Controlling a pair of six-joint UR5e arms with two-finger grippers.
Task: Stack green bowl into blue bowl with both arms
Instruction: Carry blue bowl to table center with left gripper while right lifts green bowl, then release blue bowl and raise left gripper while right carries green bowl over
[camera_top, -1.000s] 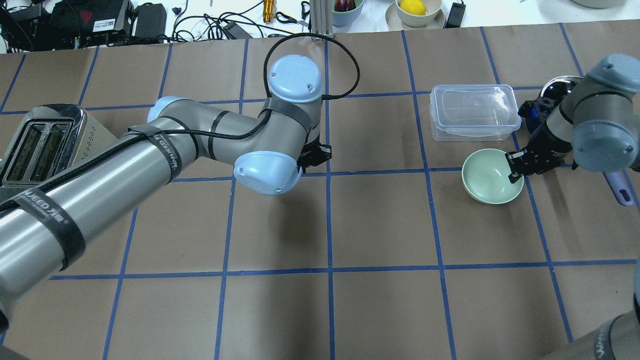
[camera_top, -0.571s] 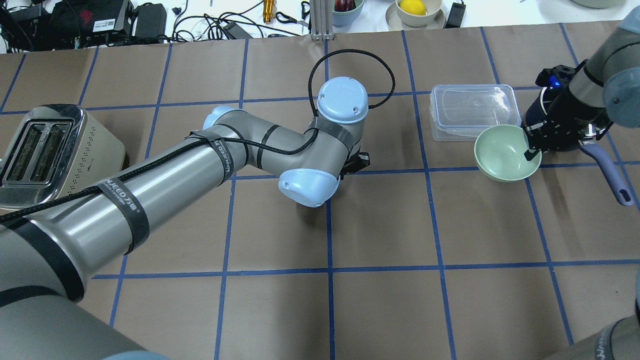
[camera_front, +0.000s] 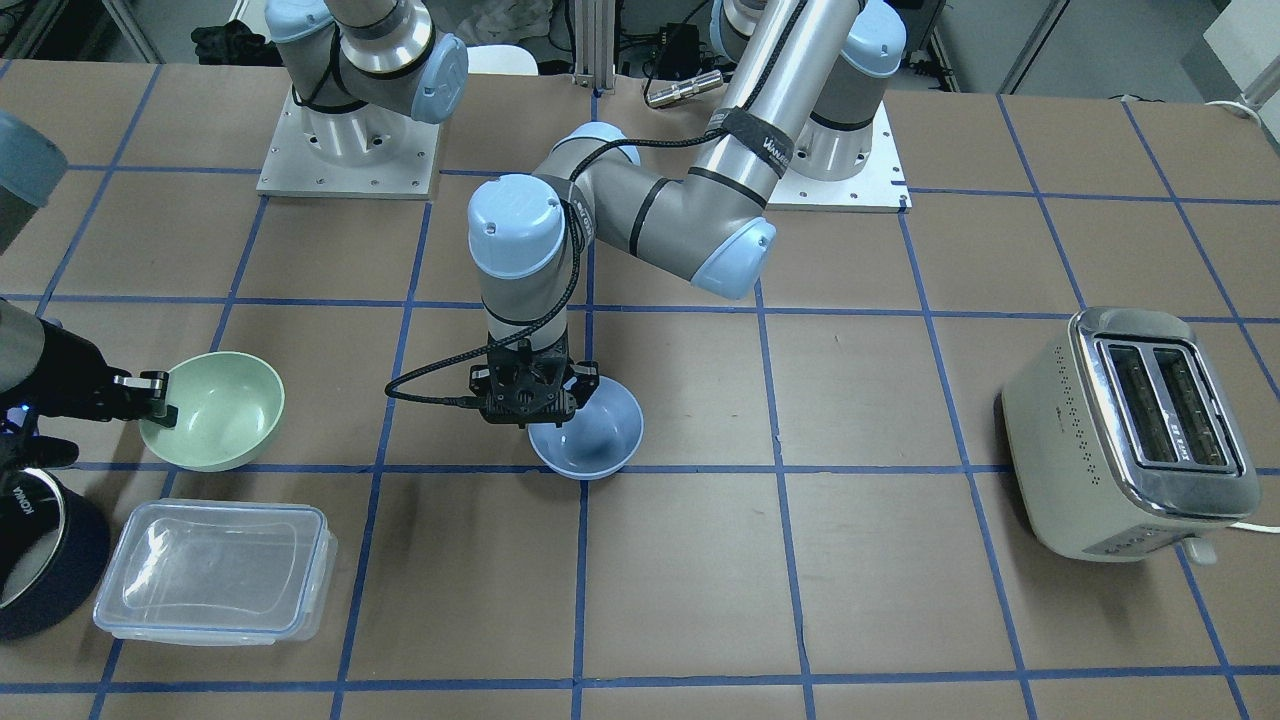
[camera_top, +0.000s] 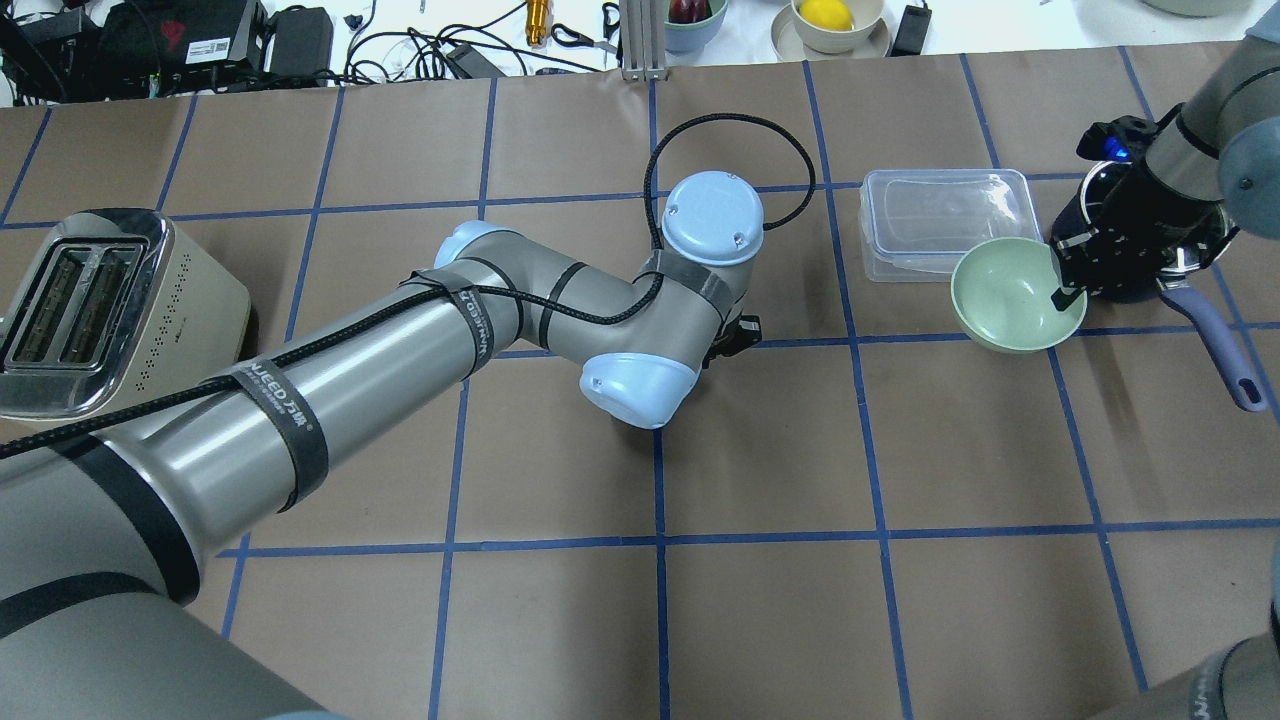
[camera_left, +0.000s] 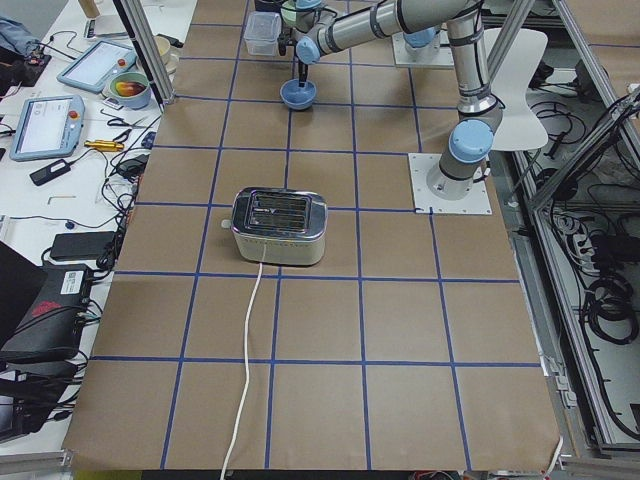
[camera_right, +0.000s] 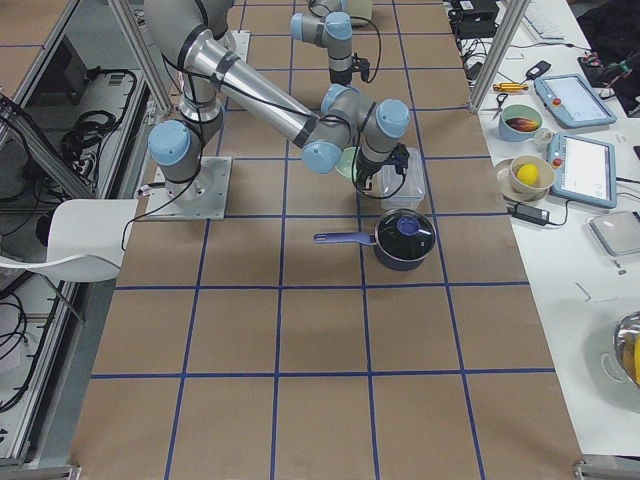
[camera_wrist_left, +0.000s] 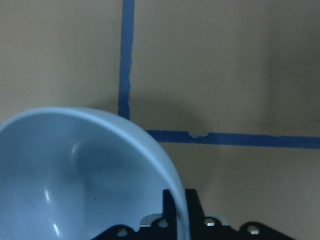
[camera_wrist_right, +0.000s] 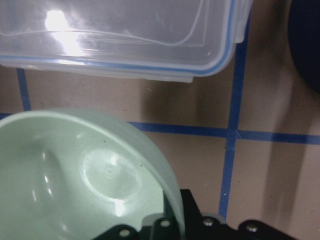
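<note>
The pale green bowl (camera_front: 218, 412) hangs tilted above the table at the robot's right, near the clear container; it also shows in the overhead view (camera_top: 1012, 295) and the right wrist view (camera_wrist_right: 75, 175). My right gripper (camera_front: 160, 402) is shut on its rim, one finger inside the bowl (camera_top: 1062, 296). The light blue bowl (camera_front: 598, 432) sits near the table's middle, upright, and fills part of the left wrist view (camera_wrist_left: 75, 185). My left gripper (camera_front: 550, 412) is opening at its rim. In the overhead view the left arm's wrist (camera_top: 712, 222) hides the blue bowl.
A clear lidded container (camera_top: 945, 222) lies just beyond the green bowl. A navy saucepan (camera_front: 35, 560) with a long handle (camera_top: 1215, 350) stands under the right arm. A toaster (camera_top: 90, 310) stands at the robot's far left.
The right gripper has lifted the green bowl and carried it up toward the clear container. The left arm has swung to the right, toward the table's middle.
</note>
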